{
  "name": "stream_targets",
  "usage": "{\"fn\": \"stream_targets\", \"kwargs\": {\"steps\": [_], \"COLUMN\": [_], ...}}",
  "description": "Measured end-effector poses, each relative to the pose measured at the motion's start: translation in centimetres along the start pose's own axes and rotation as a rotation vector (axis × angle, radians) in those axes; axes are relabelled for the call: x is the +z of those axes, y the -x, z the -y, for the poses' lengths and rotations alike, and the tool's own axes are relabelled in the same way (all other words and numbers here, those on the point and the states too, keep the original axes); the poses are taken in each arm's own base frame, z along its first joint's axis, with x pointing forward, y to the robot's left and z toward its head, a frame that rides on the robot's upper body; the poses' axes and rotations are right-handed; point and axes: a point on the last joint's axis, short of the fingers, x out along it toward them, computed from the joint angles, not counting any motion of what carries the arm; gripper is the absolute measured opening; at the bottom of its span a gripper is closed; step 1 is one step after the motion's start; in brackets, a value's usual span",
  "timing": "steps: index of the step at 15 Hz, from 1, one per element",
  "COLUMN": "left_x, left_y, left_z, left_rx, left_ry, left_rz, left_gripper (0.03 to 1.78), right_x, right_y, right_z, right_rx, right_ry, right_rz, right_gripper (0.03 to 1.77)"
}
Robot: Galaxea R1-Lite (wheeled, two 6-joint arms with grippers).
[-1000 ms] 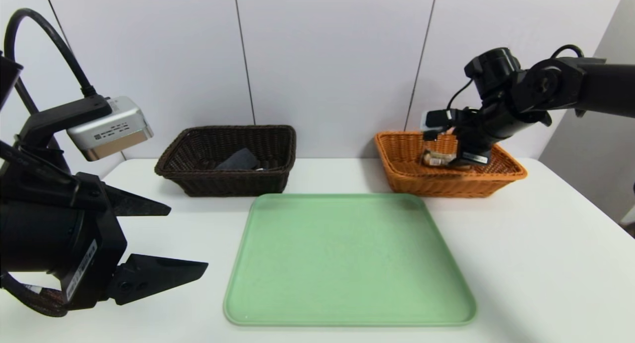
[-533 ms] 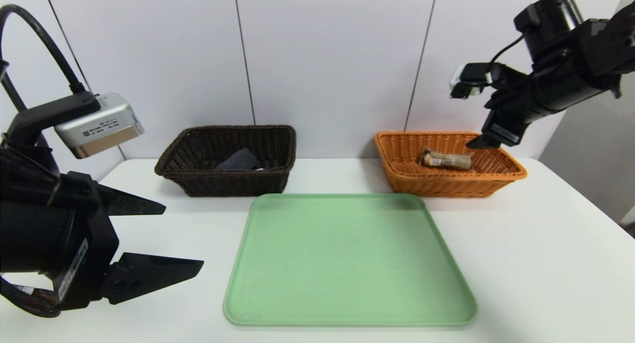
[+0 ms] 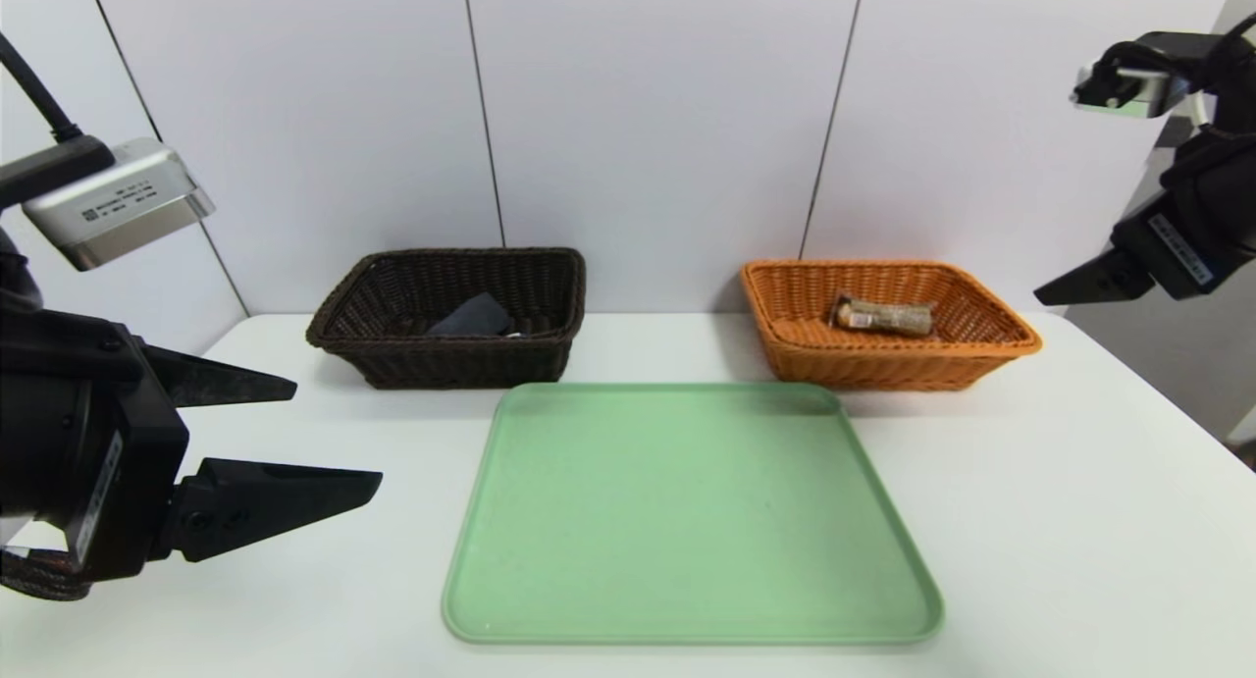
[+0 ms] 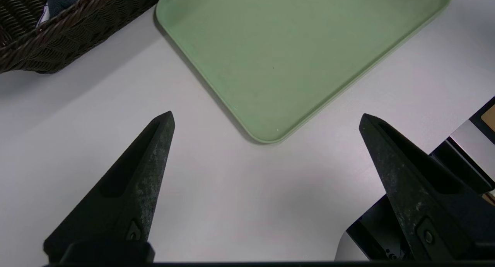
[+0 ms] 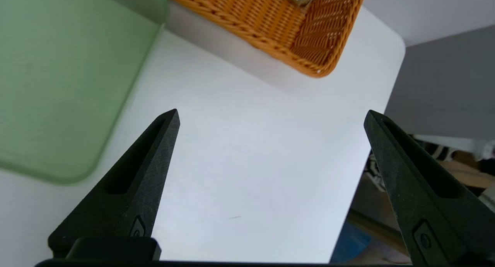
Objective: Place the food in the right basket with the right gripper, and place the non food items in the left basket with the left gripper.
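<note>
Since green tray has 0 things on it, we look done. Packaged food lies in orange basket, dark cloth in dark basket. Our 2 grippers, left and right, have jaws wide, holding nothing.

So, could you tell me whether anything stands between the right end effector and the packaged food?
Only the near rim of the orange wicker basket lies between the open black right end effector and the clear-wrapped food package inside.
</note>
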Motion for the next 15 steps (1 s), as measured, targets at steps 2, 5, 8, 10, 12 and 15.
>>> {"fn": "stream_targets", "kwargs": {"steps": [2, 5, 8, 10, 12, 15], "left_x": [-0.1, -0.3, -1.0, -1.6, -2.4, -4.2], "left_y": [0.5, 1.9, 4.2, 5.9, 7.1, 8.2], "left_z": [-0.1, -0.2, 0.0, 0.1, 0.1, -0.2], "left_rx": [0.044, 0.146, 0.221, 0.289, 0.380, 0.520], "left_ry": [0.006, 0.006, 0.008, 0.017, 0.028, 0.073], "left_rz": [0.014, 0.046, 0.095, 0.139, 0.168, 0.169], "left_gripper": [1.69, 1.69, 1.69, 1.69, 1.69, 1.69], "right_x": [-1.7, -4.3, -6.9, -9.3, -11.9, -15.2], "right_y": [1.8, 4.6, 7.8, 9.8, 11.7, 13.5], "right_z": [-0.8, -1.6, -2.3, -2.8, -3.4, -4.6], "right_rx": [0.024, 0.034, 0.019, -0.007, -0.052, -0.093], "right_ry": [-0.085, -0.223, -0.288, -0.309, -0.342, -0.391], "right_rz": [0.007, 0.033, 0.086, 0.119, 0.149, 0.186], "right_gripper": [1.66, 1.67, 1.69, 1.69, 1.69, 1.69]}}
